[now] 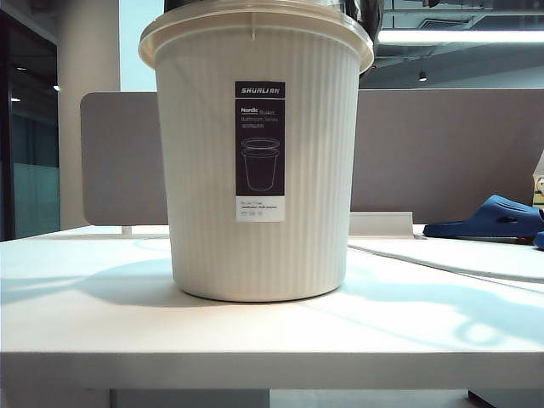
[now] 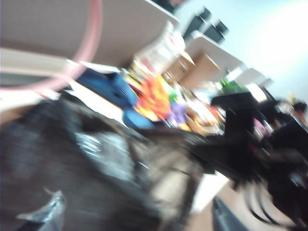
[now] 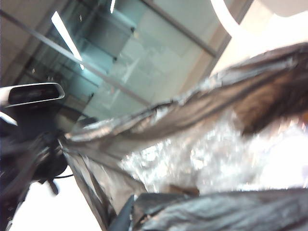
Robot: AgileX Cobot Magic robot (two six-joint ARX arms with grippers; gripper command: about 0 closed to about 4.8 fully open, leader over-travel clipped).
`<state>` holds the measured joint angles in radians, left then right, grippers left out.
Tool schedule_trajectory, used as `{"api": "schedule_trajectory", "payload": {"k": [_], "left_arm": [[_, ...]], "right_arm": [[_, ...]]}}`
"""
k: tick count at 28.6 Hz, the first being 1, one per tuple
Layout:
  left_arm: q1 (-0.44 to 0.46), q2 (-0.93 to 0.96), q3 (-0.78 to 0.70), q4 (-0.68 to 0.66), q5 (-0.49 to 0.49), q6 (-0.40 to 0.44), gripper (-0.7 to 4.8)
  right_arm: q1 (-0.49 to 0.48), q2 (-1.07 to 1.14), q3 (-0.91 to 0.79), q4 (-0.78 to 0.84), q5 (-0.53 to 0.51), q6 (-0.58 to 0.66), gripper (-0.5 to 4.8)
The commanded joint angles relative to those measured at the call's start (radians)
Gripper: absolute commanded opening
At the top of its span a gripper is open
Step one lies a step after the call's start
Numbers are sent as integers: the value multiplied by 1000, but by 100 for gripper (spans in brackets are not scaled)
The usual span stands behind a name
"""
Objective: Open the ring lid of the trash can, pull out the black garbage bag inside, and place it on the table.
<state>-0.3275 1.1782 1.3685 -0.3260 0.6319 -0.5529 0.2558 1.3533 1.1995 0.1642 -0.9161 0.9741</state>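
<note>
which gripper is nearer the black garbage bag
Right, probably. Each gripper shows in the other's wrist view: the right gripper's wrist view is partly filled by the black garbage bag, pressed close; the left gripper's blurred wrist view sees it a little further off.

the trash can looks like matt cream plastic, ribbed up and down, with a smooth rim and a dark paper-like label. the table is smooth, off-white, faintly sheeny. the garbage bag is thin, crinkled, glossy black film. the ring lid looks like smooth pink plastic.
</note>
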Motion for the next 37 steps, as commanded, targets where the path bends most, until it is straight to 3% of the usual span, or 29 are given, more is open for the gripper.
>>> {"api": "schedule_trajectory", "payload": {"k": [1,4,11,15,18,19,20,26,29,30,37], "left_arm": [[-8,2,3,-16,-10,43,399],[-58,9,2,-34,-89,72,399],[-107,35,2,-58,-169,115,393],[-146,61,2,-56,-217,124,333],[-143,71,2,-46,-235,135,322],[-146,76,3,-43,-235,134,283],[-145,82,2,-43,-236,135,198],[-145,88,2,-32,-255,138,51],[-145,88,3,-27,-270,147,42],[-145,88,2,-26,-274,157,10],[-145,88,3,23,-280,157,-5]], "right_arm": [[3,-5,6,-11,-3,-26,-5],[2,-6,6,-11,-3,-32,-6],[2,-5,6,-16,-1,-33,-6],[2,-4,5,-30,-1,-45,-6],[2,-3,5,-43,0,-60,-5],[2,-3,5,-49,1,-64,-5],[2,-3,5,-55,0,-67,-5],[2,-2,5,-56,4,-70,-6],[2,0,5,-56,4,-71,-6],[2,1,5,-56,4,-73,-6],[2,1,5,-56,4,-83,-5]]}}
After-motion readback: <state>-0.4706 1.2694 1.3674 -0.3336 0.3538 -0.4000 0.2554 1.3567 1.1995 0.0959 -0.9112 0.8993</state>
